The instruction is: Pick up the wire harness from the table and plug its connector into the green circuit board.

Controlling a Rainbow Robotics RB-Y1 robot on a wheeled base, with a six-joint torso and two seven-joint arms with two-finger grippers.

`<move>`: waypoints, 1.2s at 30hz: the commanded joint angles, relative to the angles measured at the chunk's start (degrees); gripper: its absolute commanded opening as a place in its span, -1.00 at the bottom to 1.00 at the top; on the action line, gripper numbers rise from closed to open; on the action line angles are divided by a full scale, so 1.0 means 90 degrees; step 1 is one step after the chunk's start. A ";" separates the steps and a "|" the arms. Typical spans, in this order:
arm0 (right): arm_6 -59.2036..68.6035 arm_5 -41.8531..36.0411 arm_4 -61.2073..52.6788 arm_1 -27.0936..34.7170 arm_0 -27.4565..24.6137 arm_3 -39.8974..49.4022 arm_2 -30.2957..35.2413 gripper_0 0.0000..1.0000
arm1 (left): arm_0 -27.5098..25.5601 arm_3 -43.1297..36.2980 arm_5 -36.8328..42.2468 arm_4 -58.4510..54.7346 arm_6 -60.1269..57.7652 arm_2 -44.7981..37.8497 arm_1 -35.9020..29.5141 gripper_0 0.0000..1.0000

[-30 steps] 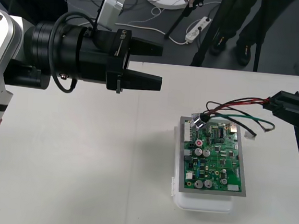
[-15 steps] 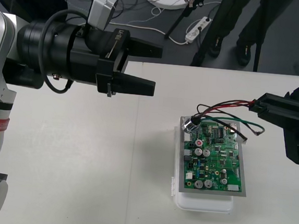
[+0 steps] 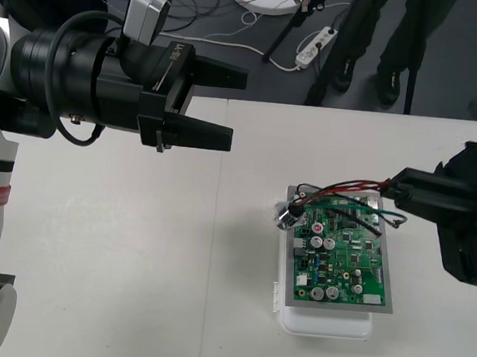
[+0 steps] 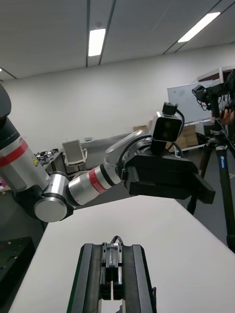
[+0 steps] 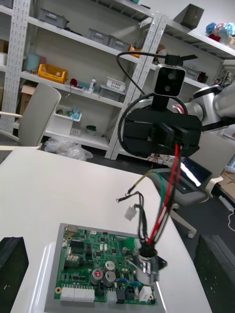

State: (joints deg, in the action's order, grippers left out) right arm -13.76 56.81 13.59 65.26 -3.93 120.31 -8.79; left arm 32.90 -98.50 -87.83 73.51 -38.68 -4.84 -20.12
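Note:
My right gripper (image 3: 398,189) comes in from the right and is shut on the wire harness (image 3: 346,190). Red, black and green wires run from it down to the round metal socket (image 3: 289,216), which hangs at the far left corner of the green circuit board (image 3: 345,255). In the left wrist view the same wires (image 5: 164,200) drop from the right gripper (image 5: 164,142) to the socket (image 5: 149,264) just above the board (image 5: 93,269). My left gripper (image 3: 232,107) is open, raised over the table's far left part, well away from the board.
The board rests on a white base (image 3: 326,324) right of the table's middle. A small white connector (image 5: 130,212) dangles from a side wire. In the right wrist view the left gripper (image 4: 166,178) stands ahead of my shut fingers (image 4: 90,279).
The right gripper has moved left with the harness, bringing the socket down to the board's far left corner. The left arm has drawn back to the left.

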 commanded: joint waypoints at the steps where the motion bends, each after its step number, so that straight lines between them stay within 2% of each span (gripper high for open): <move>1: -0.0092 -0.0053 0.0013 -0.0015 0.0339 0.0138 -0.0488 -1.00 | 0.0319 -0.0130 -0.0241 0.0152 0.0763 -0.0166 0.0166 1.00; 20: -0.0131 -0.0775 0.0013 0.0063 0.1198 0.0147 -0.0918 -1.00 | 0.0368 -0.0130 -0.0241 0.0074 0.1427 -0.0058 0.0254 1.00; 30: -0.0151 -0.0902 0.0570 0.0063 0.1716 0.0147 -0.0938 -1.00 | 0.0368 -0.0130 -0.0241 0.0045 0.1495 -0.0019 0.0429 1.00; 36: 0.0025 -0.1244 0.0697 0.0141 0.2136 0.0167 -0.1348 -1.00 | 0.0368 -0.0120 -0.0241 -0.0072 0.1495 0.0020 0.0429 1.00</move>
State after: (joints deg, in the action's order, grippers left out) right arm -13.76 46.88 19.57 65.26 11.22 120.31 -17.77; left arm 33.54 -98.50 -88.15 74.16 -28.17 -4.90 -17.41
